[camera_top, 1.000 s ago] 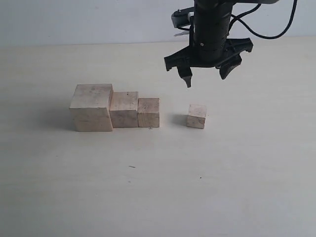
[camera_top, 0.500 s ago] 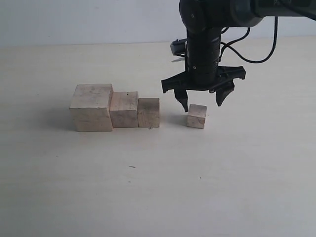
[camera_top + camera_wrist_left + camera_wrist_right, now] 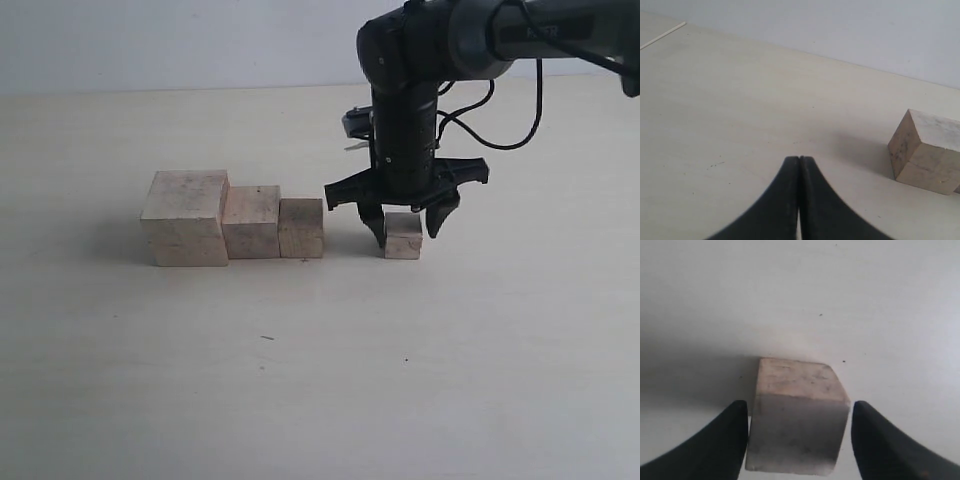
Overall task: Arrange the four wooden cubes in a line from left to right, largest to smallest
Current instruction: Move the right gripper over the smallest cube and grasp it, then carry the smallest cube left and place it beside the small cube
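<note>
Three pale wooden cubes stand touching in a row on the table: the largest cube (image 3: 185,218) with a horizontal seam, the second cube (image 3: 251,221) and the third cube (image 3: 301,228). The smallest cube (image 3: 404,236) sits apart to their right. My right gripper (image 3: 405,232) is open and lowered around it, one finger on each side; in the right wrist view the smallest cube (image 3: 797,415) fills the gap with slim margins. My left gripper (image 3: 799,160) is shut on nothing over bare table, with the largest cube (image 3: 926,150) off to one side.
The pale table (image 3: 300,380) spreads wide in front of and behind the row. A black cable (image 3: 520,130) loops off the right arm. A gap of table (image 3: 350,245) separates the third cube from the smallest.
The right gripper has come down from above the table until its open fingers straddle the smallest cube. The smallest cube has shifted slightly right and turned a little; the other cubes have not moved.
</note>
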{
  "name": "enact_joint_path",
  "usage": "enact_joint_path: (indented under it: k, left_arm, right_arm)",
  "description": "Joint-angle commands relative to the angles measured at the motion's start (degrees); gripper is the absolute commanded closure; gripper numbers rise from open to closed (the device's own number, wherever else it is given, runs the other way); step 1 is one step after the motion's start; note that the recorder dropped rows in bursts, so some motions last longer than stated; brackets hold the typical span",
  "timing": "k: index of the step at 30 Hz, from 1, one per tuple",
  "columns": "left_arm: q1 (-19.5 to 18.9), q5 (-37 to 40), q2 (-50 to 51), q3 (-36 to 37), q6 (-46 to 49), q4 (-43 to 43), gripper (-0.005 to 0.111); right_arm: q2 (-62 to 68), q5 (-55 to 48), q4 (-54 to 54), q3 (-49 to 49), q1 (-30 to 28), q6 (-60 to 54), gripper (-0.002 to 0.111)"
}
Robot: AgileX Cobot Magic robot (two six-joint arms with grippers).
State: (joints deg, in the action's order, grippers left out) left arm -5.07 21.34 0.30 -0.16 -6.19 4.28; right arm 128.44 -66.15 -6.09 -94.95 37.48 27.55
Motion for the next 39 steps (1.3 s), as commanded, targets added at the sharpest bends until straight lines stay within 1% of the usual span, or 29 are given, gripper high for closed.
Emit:
enact_joint_path:
  k: [1, 3, 7, 8, 9, 11, 18, 21, 24, 26, 28, 34, 37, 39]
  left_arm:
    - [0.0, -0.5, -0.3, 0.2, -0.1, 0.4, 0.107]
    - [0.0, -0.5, -0.3, 0.2, -0.1, 0.4, 0.107]
    - [0.0, -0.5, -0.3, 0.2, -0.1, 0.4, 0.107]
    - [0.0, -0.5, -0.3, 0.2, -0.1, 0.4, 0.107]
    - [0.0, -0.5, -0.3, 0.2, -0.1, 0.4, 0.107]
    - [0.0, -0.5, -0.3, 0.2, -0.1, 0.4, 0.107]
    - [0.0, -0.5, -0.3, 0.2, -0.1, 0.4, 0.107]
    - [0.0, -0.5, -0.3, 0.2, -0.1, 0.4, 0.107]
    - [0.0, -0.5, -0.3, 0.2, -0.1, 0.4, 0.107]
    - [0.0, -0.5, -0.3, 0.2, -0.1, 0.4, 0.107]
    - [0.0, -0.5, -0.3, 0.2, -0.1, 0.4, 0.107]
    - [0.0, -0.5, -0.3, 0.2, -0.1, 0.4, 0.107]
    - [0.0, -0.5, -0.3, 0.2, -0.1, 0.4, 0.107]
    - [0.0, -0.5, -0.3, 0.2, -0.1, 0.4, 0.107]
  right_arm:
    - [0.6, 0.3, 1.1, 0.3, -0.3, -3.8, 0.053]
    - [0.4, 0.1, 2.8, 0.3, -0.3, -6.4, 0.06]
    - [-0.4, 0.1, 6.1, 0.2, -0.3, -14.0, 0.087]
    - [-0.7, 0.1, 6.6, 0.2, -0.3, -16.2, 0.092]
    - [-1.0, 0.0, 7.5, 0.2, -0.3, -19.7, 0.099]
    - [-1.4, 0.0, 7.6, 0.2, -0.3, -25.1, 0.107]
    - [-2.4, 0.0, 3.1, 0.2, -0.3, -54.9, 0.108]
    - [-2.4, 1.6, 2.4, 0.2, -0.3, -57.5, 0.108]
    - [-2.4, 12.0, 2.7, 0.2, -0.3, -57.5, 0.108]
    - [-2.4, 14.7, 2.5, 0.2, -0.3, -58.2, 0.108]
    - [-2.4, 14.7, 2.3, 0.2, -0.3, -62.7, 0.108]
    - [-2.4, 7.0, 2.6, 0.2, -0.3, -83.4, 0.108]
    - [-2.4, 8.0, 3.3, 0.2, -0.3, -86.6, 0.108]
    - [-2.4, 9.4, 5.3, 0.2, -0.3, -86.6, 0.108]
